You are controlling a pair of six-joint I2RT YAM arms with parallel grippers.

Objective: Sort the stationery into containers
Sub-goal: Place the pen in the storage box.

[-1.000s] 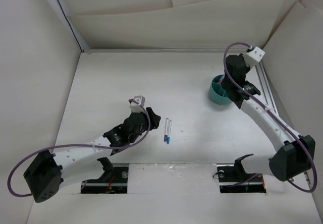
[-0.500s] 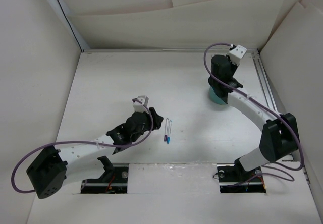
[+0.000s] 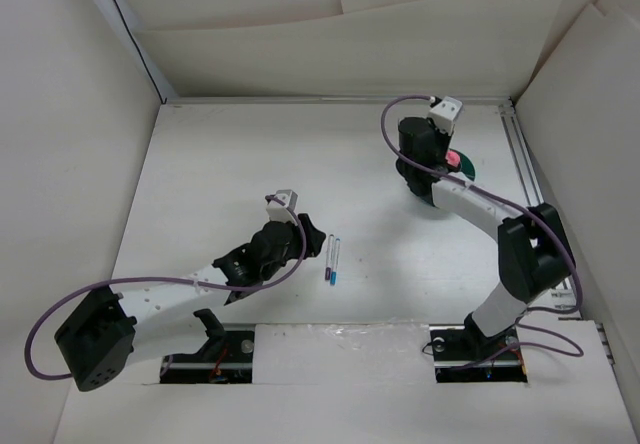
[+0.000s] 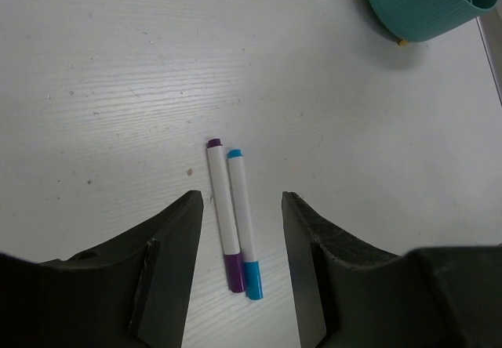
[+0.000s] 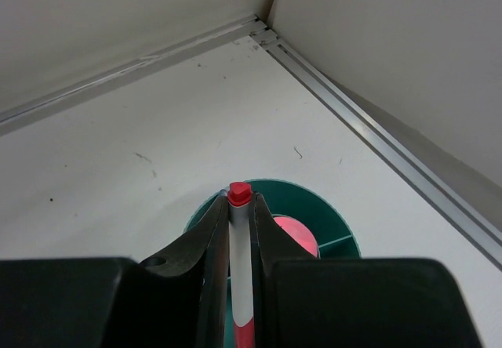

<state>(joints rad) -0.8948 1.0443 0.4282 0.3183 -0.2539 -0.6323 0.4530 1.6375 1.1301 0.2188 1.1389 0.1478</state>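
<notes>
My right gripper (image 5: 240, 201) is shut on a thin white pen with a red tip (image 5: 241, 246) and holds it upright over the near rim of the teal cup (image 5: 310, 195). A rounded pink object is inside the cup. In the top view the right gripper (image 3: 428, 172) covers most of the cup (image 3: 466, 170). Two thin white pens lie side by side on the table (image 3: 332, 260), one purple-capped (image 4: 221, 207) and one blue-capped (image 4: 242, 222). My left gripper (image 4: 240, 207) is open and hovers near them, well above the table.
The teal cup also shows at the top right of the left wrist view (image 4: 420, 11). A metal rail (image 5: 376, 140) runs along the right wall close behind the cup. White walls enclose the table (image 3: 230, 164) on three sides.
My right arm has swung left and in over the cup, holding the red-tipped pen. My left gripper has crept slightly toward the two pens, which have not moved.
</notes>
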